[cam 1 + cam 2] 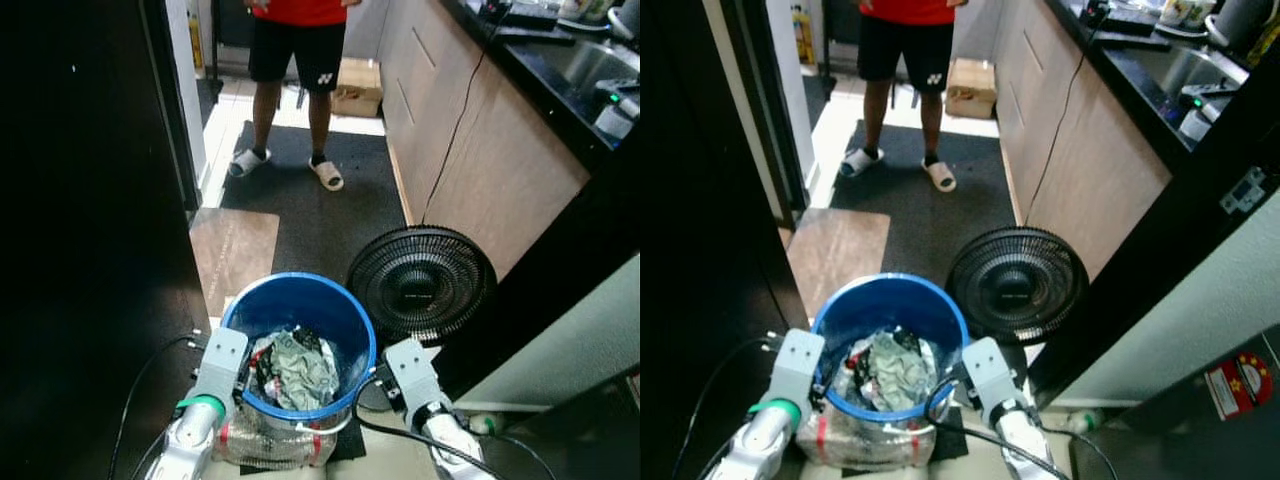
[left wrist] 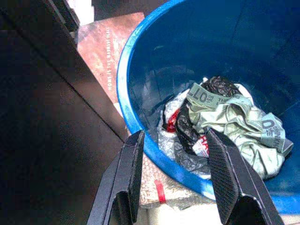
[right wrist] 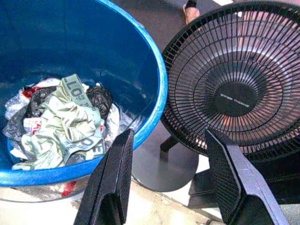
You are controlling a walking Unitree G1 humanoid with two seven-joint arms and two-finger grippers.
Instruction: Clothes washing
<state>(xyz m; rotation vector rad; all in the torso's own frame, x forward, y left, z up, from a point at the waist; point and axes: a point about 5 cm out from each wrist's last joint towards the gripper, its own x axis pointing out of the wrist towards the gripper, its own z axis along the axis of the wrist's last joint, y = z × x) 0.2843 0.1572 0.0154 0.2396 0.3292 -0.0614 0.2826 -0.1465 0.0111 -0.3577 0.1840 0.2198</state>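
Below, blue bucket (image 1: 300, 310) on floor, holding crumpled clothes (image 1: 297, 368), beside black fan (image 1: 421, 283). Left tool (image 2: 173, 174) wide apart over bucket rim; right tool (image 3: 168, 176) wide apart, between bucket and fan. Person's legs (image 1: 292, 110) farther ahead.

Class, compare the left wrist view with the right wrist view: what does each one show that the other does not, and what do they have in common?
Left wrist view alone: the brown floor mat, a dark panel beside the bucket, and the open left end effector at the bucket's near rim.

Right wrist view alone: the black fan beside the bucket, and the open right end effector.

Both share: the blue bucket holding crumpled clothes.
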